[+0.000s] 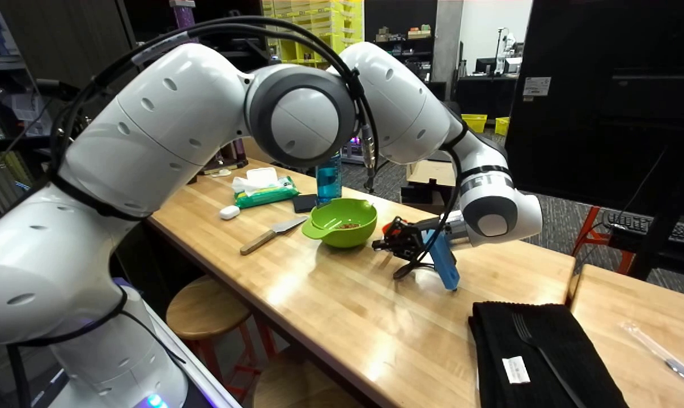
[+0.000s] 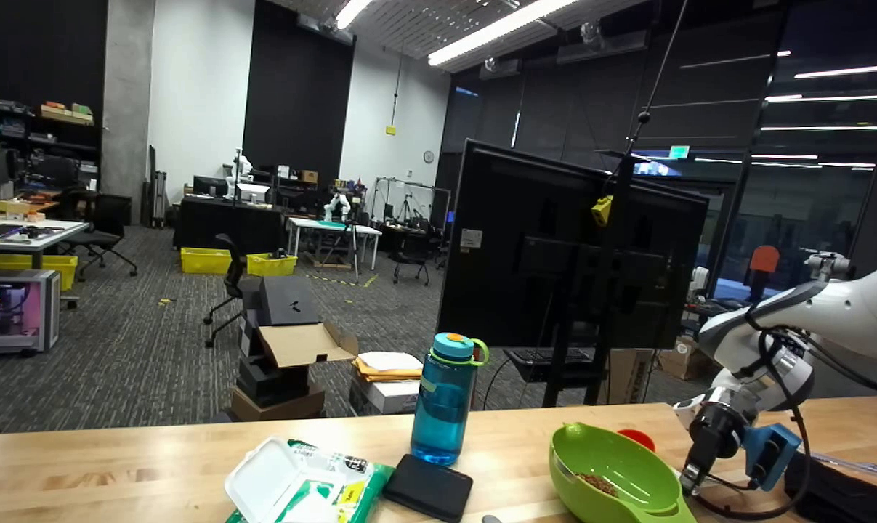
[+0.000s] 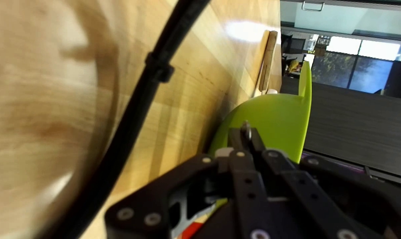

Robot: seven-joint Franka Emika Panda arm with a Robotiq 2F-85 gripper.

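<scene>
Running across a carpeted workroom, a pale wooden surface is carrying several things. Low above it the hand is hanging clenched, its fingers drawn tightly together. Just beyond the fingertips a green bowl is resting on the surface and holding small brown bits; I cannot tell whether hand and bowl are touching. Near the hand a red thing, partly hidden, is showing behind the bowl in an exterior view. Farther out, a spatula is lying beside the bowl, its blade pointing that way. A blue bottle is standing next to a black case, and a pack of wipes is lying past them, lid raised, near a small white box. On the hand's other side, a folded black cloth is bearing a dark fork. Behind everything, a black screen is standing, yellow bins farther back.
</scene>
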